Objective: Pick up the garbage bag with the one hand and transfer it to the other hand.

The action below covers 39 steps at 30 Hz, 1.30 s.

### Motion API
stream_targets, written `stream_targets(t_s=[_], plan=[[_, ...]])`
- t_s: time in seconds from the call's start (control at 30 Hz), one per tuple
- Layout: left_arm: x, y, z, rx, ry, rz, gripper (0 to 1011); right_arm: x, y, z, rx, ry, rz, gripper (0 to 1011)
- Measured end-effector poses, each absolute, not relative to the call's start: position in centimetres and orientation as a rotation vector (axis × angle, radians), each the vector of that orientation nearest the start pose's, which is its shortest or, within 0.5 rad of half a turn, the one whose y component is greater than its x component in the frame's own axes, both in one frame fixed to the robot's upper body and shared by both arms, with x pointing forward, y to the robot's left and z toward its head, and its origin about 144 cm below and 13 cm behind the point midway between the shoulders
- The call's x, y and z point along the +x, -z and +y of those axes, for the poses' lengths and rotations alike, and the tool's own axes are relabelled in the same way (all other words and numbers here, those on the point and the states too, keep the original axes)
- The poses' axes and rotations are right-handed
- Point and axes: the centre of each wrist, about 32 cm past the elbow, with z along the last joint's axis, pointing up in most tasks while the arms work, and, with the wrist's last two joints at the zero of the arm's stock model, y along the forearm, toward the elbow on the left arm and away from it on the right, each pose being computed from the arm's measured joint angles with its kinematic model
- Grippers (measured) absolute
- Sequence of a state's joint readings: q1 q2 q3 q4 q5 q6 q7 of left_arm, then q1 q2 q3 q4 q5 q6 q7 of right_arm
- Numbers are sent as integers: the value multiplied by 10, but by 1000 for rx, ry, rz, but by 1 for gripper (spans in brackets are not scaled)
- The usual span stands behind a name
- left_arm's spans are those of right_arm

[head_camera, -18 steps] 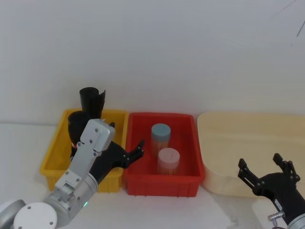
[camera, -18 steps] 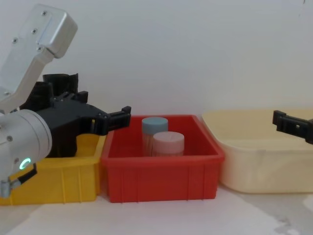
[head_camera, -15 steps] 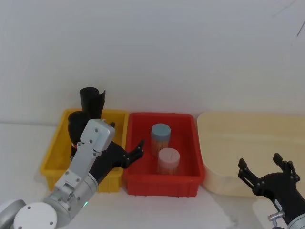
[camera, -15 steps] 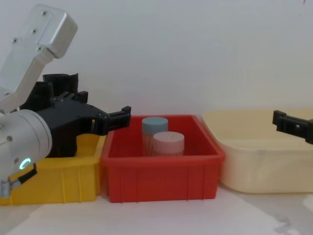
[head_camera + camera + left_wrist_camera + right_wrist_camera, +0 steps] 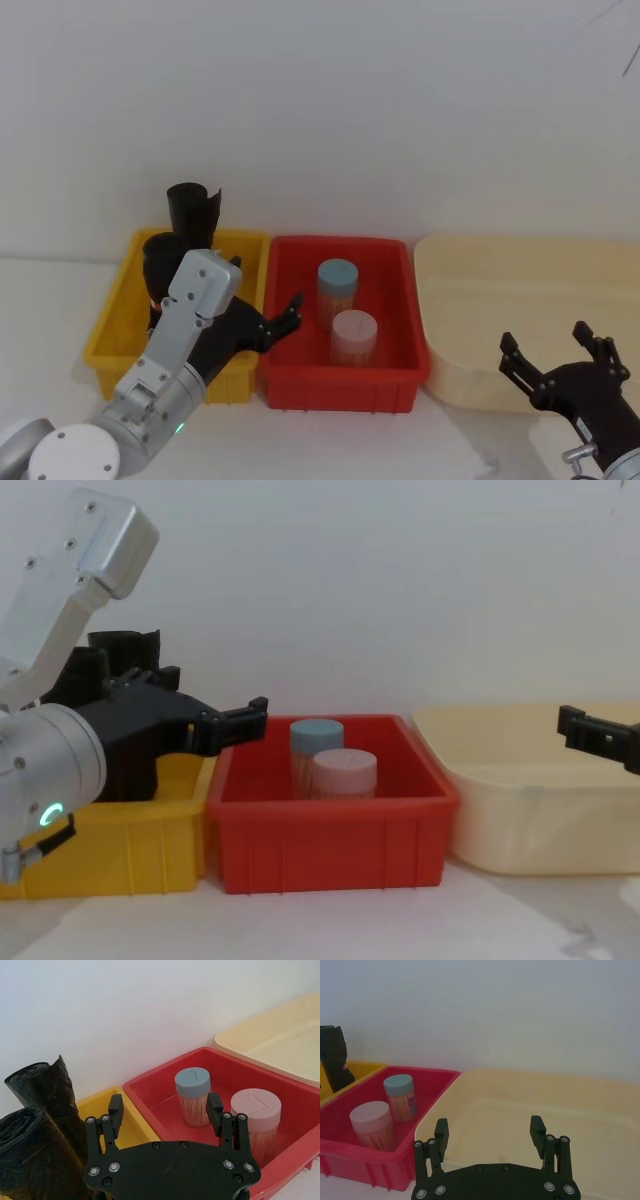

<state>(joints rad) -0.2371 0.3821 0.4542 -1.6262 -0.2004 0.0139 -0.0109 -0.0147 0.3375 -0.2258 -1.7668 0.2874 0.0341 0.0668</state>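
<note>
The yellow bin [image 5: 108, 330], the red bin [image 5: 385, 385] and the cream tub [image 5: 520, 262] stand in a row along the white wall, yellow at the robot's left. The yellow and red rims run side by side, touching or nearly so. A narrow gap shows between the red bin and the tub, and white tabletop [image 5: 400, 445] stretches in front of all three.

The left gripper [image 5: 165, 1105] hangs above rim height over the shared yellow-red edge. Its fingers are spread wide and grip nothing, and one fingertip reaches over the red bin's left rim. Ahead of it in the red bin stand the blue-lidded toothpick jar [image 5: 337, 283] and the pink-lidded toothpick jar [image 5: 353, 338], one just beside the other, with free floor to their right.

The right gripper [image 5: 552, 342] hangs above rim height at the tub's front, fingers apart and empty, with the tub's wide basin ahead of it.

The garbage bag [image 5: 158, 256] stands upright in the left rear part of the yellow bin, to the left of the left gripper and apart from its fingers. It is a thick tube of black crinkly plastic that rises above the rim, with a small red mark on its side. The left arm's silver link covers its lower right. Just behind it stands the taller black roll [image 5: 194, 210] with a notched, flared top.
</note>
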Motion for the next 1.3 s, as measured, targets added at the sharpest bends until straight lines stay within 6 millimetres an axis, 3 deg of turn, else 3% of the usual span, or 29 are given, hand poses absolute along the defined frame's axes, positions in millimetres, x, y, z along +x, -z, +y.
stream_targets(t_s=[0.5,0.9,1.3], plan=[[492,-1204,198,61,-1124,-267,1000,441,-1190,-241,23,1214,-73,1005],[492,-1204,198,61,-1124,-268,1000,437,-1204,-252,13,1099,-64,1004],[492,-1204,198,61,-1124,-268,1000,454,-1222,-249,-24,922,-58,1004]])
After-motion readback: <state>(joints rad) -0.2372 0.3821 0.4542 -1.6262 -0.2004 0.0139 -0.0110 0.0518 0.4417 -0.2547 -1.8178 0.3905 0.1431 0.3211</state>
